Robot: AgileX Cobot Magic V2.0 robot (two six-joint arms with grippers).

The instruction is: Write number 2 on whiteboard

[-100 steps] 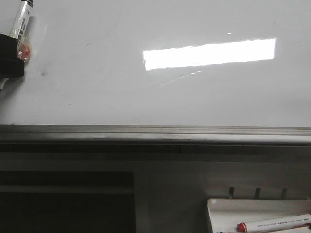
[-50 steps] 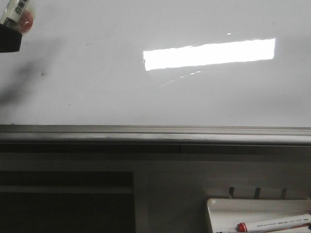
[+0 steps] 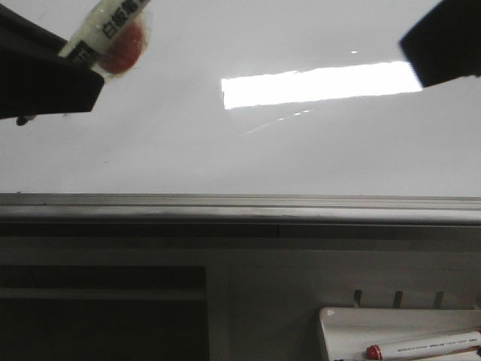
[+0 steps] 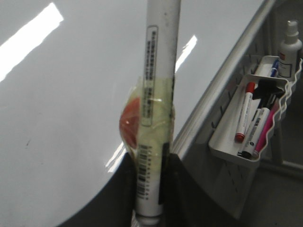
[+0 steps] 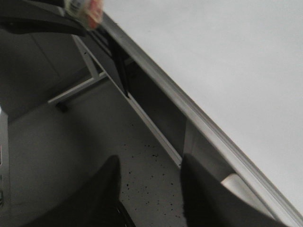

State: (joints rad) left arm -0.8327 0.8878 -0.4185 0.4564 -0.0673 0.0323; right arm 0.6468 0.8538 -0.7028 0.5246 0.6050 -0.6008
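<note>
The left claw (image 3: 71,64) is gripping a white marker (image 4: 156,118) between its dark fingers (image 4: 187,194), the barrel standing up out of them with a band of yellowish tape and a red-orange blob (image 4: 130,125) stuck at its middle (the printed label is too blurred to read). In the front view this claw is sitting at the upper left, in front of the whiteboard (image 3: 248,158); whether the marker's tip is touching the board cannot be told. The right claw (image 5: 149,189) is standing with its two dark fingers parted and nothing between them, hanging over a speckled grey floor (image 5: 71,146) beside the board's grey metal frame (image 5: 189,123); in the front view it is showing only as a dark shape at the upper right.

The whiteboard is reflecting a bright rectangle of light (image 3: 323,83) between the two claws. Below its frame, at the lower right, a small white tray (image 4: 227,142) is hanging, holding several markers, one with a red cap (image 3: 425,347), and a spray bottle (image 4: 289,49) is standing just behind it.

No drawn number 2 is showing on the board.
</note>
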